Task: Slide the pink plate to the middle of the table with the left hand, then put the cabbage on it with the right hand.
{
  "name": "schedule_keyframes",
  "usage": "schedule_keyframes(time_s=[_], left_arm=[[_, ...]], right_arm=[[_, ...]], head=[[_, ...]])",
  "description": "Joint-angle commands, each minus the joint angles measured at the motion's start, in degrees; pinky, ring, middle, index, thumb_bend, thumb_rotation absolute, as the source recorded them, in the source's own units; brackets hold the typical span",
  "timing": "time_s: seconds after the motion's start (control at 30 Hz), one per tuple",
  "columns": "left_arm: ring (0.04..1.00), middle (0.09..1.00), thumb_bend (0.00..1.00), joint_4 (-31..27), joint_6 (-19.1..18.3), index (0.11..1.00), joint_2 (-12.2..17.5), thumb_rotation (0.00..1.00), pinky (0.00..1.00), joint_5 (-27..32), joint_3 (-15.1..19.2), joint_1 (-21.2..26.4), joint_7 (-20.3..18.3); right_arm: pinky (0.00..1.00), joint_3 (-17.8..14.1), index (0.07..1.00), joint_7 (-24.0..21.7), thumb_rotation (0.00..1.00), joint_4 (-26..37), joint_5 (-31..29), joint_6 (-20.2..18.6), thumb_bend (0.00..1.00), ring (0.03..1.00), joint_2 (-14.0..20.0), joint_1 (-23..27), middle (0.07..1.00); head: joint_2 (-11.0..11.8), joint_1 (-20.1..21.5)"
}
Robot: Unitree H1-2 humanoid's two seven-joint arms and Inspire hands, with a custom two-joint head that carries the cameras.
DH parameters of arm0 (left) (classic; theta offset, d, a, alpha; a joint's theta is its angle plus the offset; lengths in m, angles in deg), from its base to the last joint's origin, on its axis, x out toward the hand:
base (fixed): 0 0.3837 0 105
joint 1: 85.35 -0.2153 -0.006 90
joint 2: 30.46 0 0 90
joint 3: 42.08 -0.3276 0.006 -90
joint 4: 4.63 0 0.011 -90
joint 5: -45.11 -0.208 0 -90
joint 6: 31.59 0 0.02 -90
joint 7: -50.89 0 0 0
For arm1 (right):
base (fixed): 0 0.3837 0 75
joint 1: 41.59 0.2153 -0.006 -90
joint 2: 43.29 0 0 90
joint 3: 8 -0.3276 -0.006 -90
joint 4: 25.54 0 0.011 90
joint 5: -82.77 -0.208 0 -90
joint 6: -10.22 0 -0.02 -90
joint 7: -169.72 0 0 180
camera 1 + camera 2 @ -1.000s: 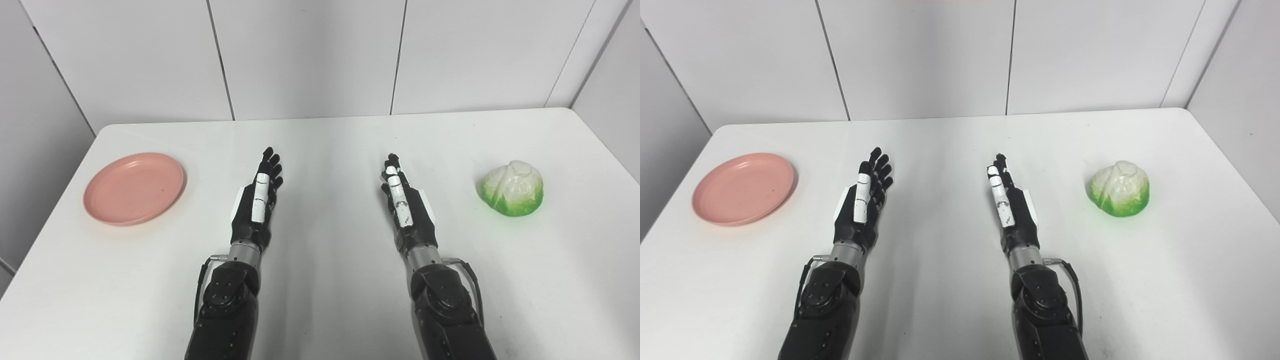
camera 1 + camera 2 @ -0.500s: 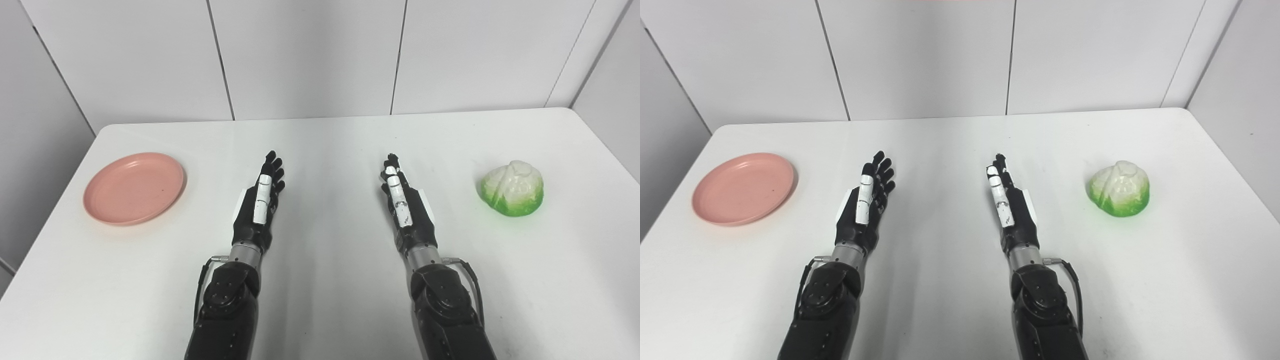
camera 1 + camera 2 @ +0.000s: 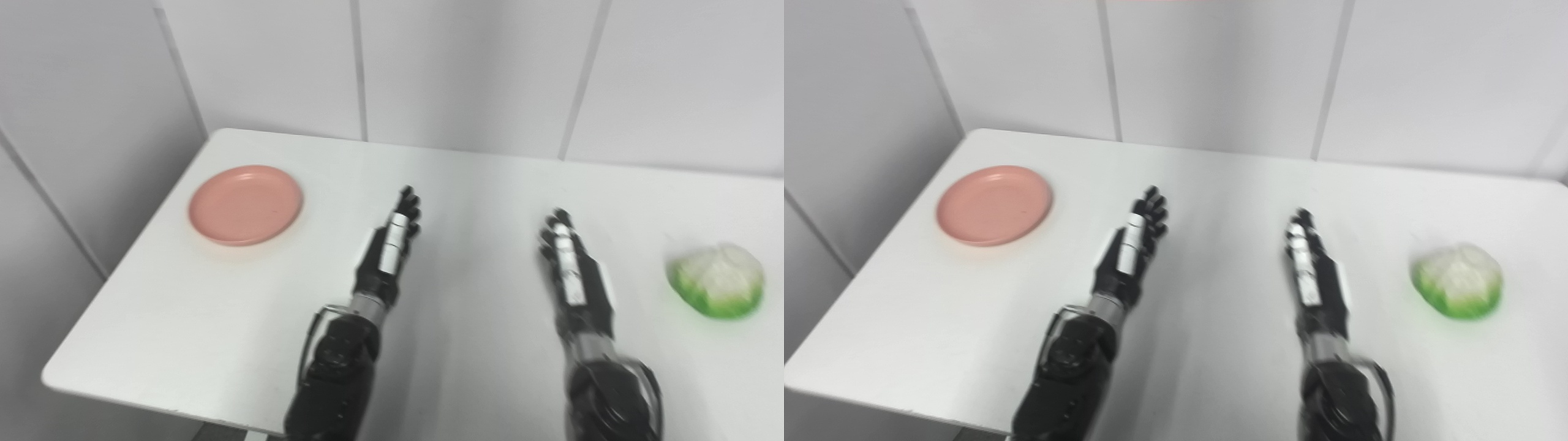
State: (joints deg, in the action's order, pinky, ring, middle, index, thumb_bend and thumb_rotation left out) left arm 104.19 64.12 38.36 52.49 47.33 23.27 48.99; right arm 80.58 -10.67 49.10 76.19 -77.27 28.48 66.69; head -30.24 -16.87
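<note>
The pink plate point(image 3: 245, 204) lies flat near the table's far left corner, with nothing on it. The green and white cabbage point(image 3: 716, 280) rests on the table at the right, slightly blurred. My left hand point(image 3: 389, 252) hovers over the middle of the table, open, fingers stretched forward, well to the right of the plate. My right hand point(image 3: 574, 272) is also open and empty, left of the cabbage and apart from it.
The white table point(image 3: 202, 318) ends at a left edge and a near-left corner now in view. Grey panelled walls point(image 3: 429, 61) stand behind and to the left.
The whole picture has shifted: the camera turned left, so everything sits further right. The left hand has hardly moved over the table. Plate and cabbage stay where they were on the table.
</note>
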Motion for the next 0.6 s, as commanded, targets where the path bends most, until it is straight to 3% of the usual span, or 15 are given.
schedule_keyframes(time_s=[0.0,0.17,0.3,0.57], left_arm=[[1.000,1.000,0.78,-2.33,1.80,1.000,-0.60,1.00,1.00,0.27,0.60,2.35,0.40],[1.000,1.000,0.82,-4.94,0.35,1.000,0.53,1.00,1.00,-0.03,1.94,4.63,1.32],[1.000,1.000,0.82,-7.48,-2.04,1.000,3.26,1.00,1.00,0.93,4.53,7.63,1.75],[0.922,0.899,0.83,-8.04,-3.58,0.910,7.96,1.00,1.00,0.21,9.02,12.65,5.30]], right_arm=[[0.95,-1.14,0.924,-1.67,0.73,-0.89,-1.77,2.15,0.68,0.914,1.25,-0.18,0.932],[0.99,-1.47,0.950,-3.13,0.78,-3.52,-3.02,3.80,0.69,0.942,1.90,0.51,0.956],[0.98,-1.60,0.947,-3.10,0.80,-5.56,-2.61,5.56,0.70,0.940,2.16,0.90,0.952],[0.97,-1.70,0.944,-3.13,0.81,-6.90,-2.77,6.59,0.69,0.936,2.23,1.38,0.948]], head=[[0.14,-0.39],[1.00,-1.70],[1.53,-1.96],[2.27,-2.50]])
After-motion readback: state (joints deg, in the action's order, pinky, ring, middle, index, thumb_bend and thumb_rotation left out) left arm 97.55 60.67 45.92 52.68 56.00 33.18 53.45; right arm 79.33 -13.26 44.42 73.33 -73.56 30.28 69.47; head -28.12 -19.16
